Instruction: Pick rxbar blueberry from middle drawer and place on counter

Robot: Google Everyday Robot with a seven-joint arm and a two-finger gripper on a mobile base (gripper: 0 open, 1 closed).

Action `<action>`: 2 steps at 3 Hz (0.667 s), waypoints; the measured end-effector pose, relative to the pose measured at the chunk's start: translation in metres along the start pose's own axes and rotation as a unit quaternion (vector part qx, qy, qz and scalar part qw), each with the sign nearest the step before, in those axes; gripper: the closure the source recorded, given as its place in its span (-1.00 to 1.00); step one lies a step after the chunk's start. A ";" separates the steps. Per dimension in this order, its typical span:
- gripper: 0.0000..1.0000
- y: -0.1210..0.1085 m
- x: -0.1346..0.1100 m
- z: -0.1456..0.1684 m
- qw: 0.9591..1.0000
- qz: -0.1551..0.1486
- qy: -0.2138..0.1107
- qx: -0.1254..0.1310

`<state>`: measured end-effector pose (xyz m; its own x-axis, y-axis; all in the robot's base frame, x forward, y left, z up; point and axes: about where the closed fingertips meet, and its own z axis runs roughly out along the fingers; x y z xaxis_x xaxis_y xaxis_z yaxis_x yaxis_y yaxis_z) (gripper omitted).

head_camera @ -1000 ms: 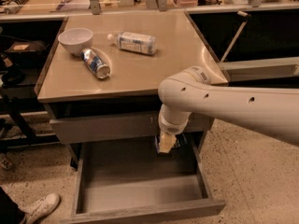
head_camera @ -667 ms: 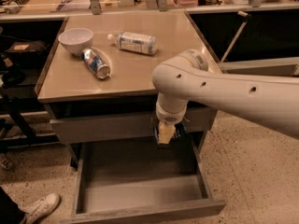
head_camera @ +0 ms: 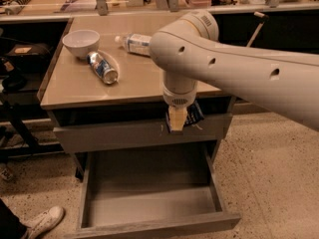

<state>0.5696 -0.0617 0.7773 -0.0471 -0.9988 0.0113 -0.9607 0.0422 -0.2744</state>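
Note:
My gripper [head_camera: 178,125] hangs from the large white arm in front of the closed upper drawer front, just below the counter's front edge. It is shut on the rxbar blueberry [head_camera: 193,115], a dark navy wrapper sticking out to the right of the pale fingers [head_camera: 175,118]. The middle drawer [head_camera: 149,208] is pulled open below, and its grey floor is bare. The tan counter [head_camera: 79,86] lies above and behind the gripper.
On the counter stand a white bowl [head_camera: 80,43], a blue-silver can [head_camera: 102,67] lying on its side, and a lying plastic bottle [head_camera: 135,43]. The upper drawer front [head_camera: 114,136] has pale scratches. A person's white shoe [head_camera: 44,222] is at bottom left. A cluttered bench runs along the back.
The arm has risen clearly. The gripper with the bar now sits higher, against the upper drawer front near the counter edge.

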 end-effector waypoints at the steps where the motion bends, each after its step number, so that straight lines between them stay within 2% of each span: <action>1: 1.00 -0.002 0.001 -0.007 1.000 -0.001 0.006 0.002; 2: 1.00 -0.004 0.006 -0.015 1.000 0.009 0.014 0.010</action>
<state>0.5692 -0.0678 0.7932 -0.0726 -0.9969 0.0319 -0.9537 0.0600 -0.2948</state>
